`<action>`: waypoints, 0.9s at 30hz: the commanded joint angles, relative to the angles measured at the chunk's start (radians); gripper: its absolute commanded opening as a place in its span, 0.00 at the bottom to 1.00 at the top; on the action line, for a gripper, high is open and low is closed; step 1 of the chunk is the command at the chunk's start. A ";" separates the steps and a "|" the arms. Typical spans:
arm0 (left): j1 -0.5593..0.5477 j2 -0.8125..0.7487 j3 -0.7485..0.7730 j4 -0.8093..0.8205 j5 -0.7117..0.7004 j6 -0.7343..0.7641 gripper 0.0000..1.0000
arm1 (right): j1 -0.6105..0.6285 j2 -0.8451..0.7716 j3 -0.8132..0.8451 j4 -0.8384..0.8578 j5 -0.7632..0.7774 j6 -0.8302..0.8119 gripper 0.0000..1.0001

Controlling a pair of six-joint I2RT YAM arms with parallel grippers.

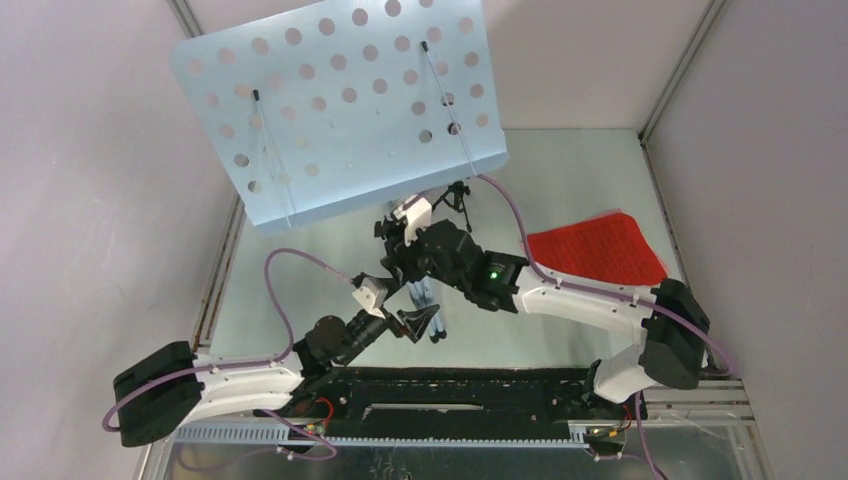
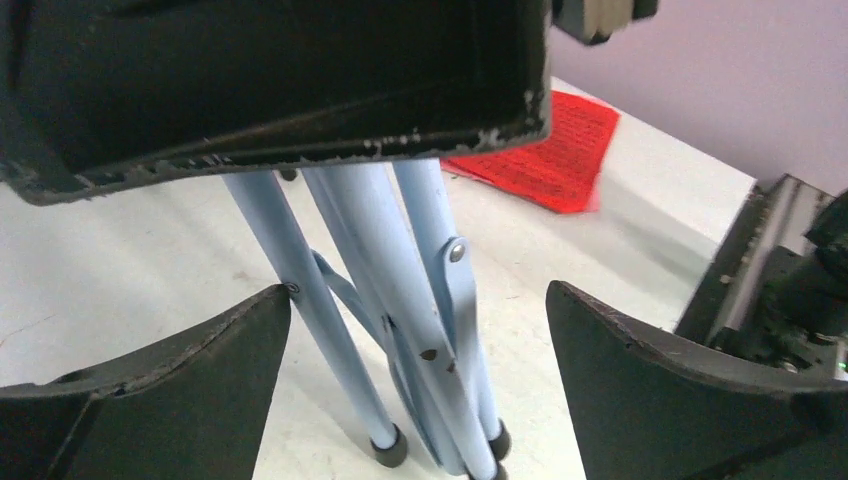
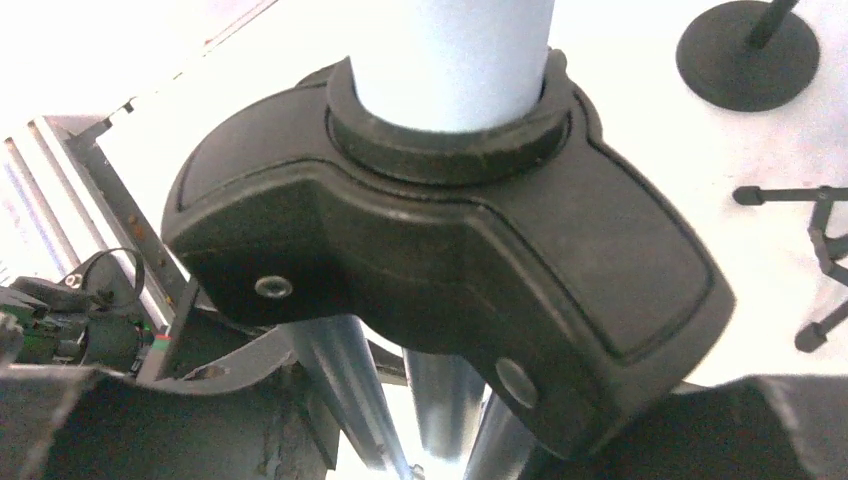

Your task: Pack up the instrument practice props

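Observation:
The pale blue perforated music desk (image 1: 340, 110) stands tilted atop its blue-grey tripod (image 1: 428, 298). The tripod legs (image 2: 400, 300) are folded close together, their rubber feet on the table. My right gripper (image 1: 408, 245) is shut on the legs just under the black hub (image 3: 450, 250). Lower down, my left gripper (image 2: 420, 350) is open, and the legs stand between its fingers (image 2: 200, 370) without touching them. A red mat (image 1: 600, 250) lies flat on the right. The microphones are out of view.
A black mic mount (image 1: 458, 197) stands behind the tripod; its round base (image 3: 748, 50) and a second mount's small legs (image 3: 820, 250) lie to the right of the hub. Grey walls enclose the table. A black rail (image 1: 450, 400) runs along the near edge.

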 commanded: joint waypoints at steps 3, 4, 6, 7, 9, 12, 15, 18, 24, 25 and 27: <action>-0.006 0.076 -0.036 0.112 -0.113 -0.040 0.96 | 0.007 0.031 0.195 0.139 -0.325 0.108 0.00; -0.006 0.084 -0.036 0.115 -0.126 -0.049 0.93 | 0.008 0.041 0.204 0.132 -0.341 0.108 0.00; -0.006 0.101 -0.035 0.112 -0.139 -0.075 0.81 | 0.007 0.058 0.223 0.116 -0.358 0.104 0.00; -0.005 0.109 -0.036 0.113 -0.140 -0.090 0.73 | 0.007 0.066 0.231 0.110 -0.367 0.102 0.00; -0.006 0.125 -0.039 0.113 -0.127 -0.122 0.60 | 0.005 0.094 0.266 0.082 -0.384 0.087 0.00; -0.006 0.130 -0.055 0.114 -0.120 -0.201 0.43 | 0.006 0.164 0.359 0.003 -0.408 0.058 0.00; -0.007 0.087 -0.105 0.115 -0.122 -0.256 0.26 | 0.007 0.248 0.468 -0.118 -0.435 0.025 0.00; -0.007 -0.015 -0.157 0.097 -0.161 -0.294 0.16 | 0.004 0.337 0.575 -0.207 -0.433 -0.004 0.00; -0.006 -0.307 -0.173 -0.237 -0.324 -0.453 0.04 | -0.023 0.516 0.779 -0.330 -0.434 -0.023 0.00; -0.006 -0.358 -0.175 -0.307 -0.355 -0.484 0.01 | -0.028 0.545 0.819 -0.354 -0.435 -0.028 0.00; -0.005 -0.457 -0.176 -0.466 -0.416 -0.550 0.00 | -0.040 0.606 0.896 -0.405 -0.440 -0.033 0.00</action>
